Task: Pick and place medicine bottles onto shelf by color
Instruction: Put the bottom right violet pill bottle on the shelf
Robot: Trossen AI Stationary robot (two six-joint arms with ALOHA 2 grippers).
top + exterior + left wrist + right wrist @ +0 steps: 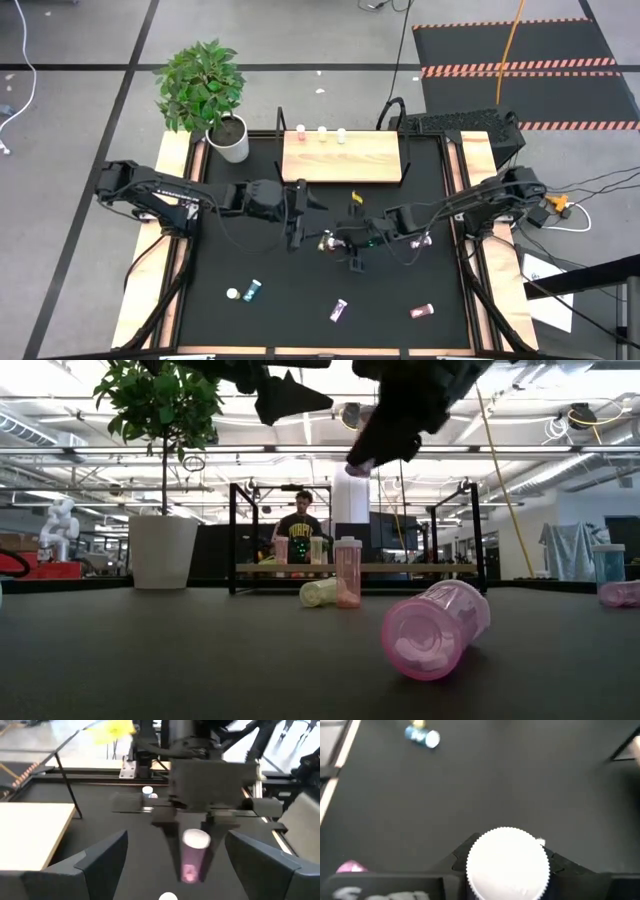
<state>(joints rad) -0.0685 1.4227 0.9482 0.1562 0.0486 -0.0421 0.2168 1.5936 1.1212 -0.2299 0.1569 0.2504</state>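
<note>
My right gripper (338, 241) is shut on a purple bottle with a white cap (325, 243), held above the middle of the black table; the bottle also shows in the left wrist view (191, 862). My left gripper (300, 208) is open and empty just to the left of it, pointing at it, with its fingers (102, 862) apart from the bottle. The tan shelf (342, 160) stands at the far edge with three bottles (321, 132) upright along its back. A teal bottle (254, 290), a purple one (340, 309) and a pink one (422, 311) lie near the front. My right gripper pinches the purple bottle between its two fingers (462, 857) by its body. The bottle lies along the fingers, cap toward the wrist. The fingers slant down toward the table's left. The bottle is tilted and clear of the table.
A potted plant (228, 138) stands left of the shelf. A yellow bottle (356, 198) lies in front of the shelf, and another bottle (425, 240) lies under the right arm. A white sheet lies at the far right. A person (301, 520) stands behind the table.
</note>
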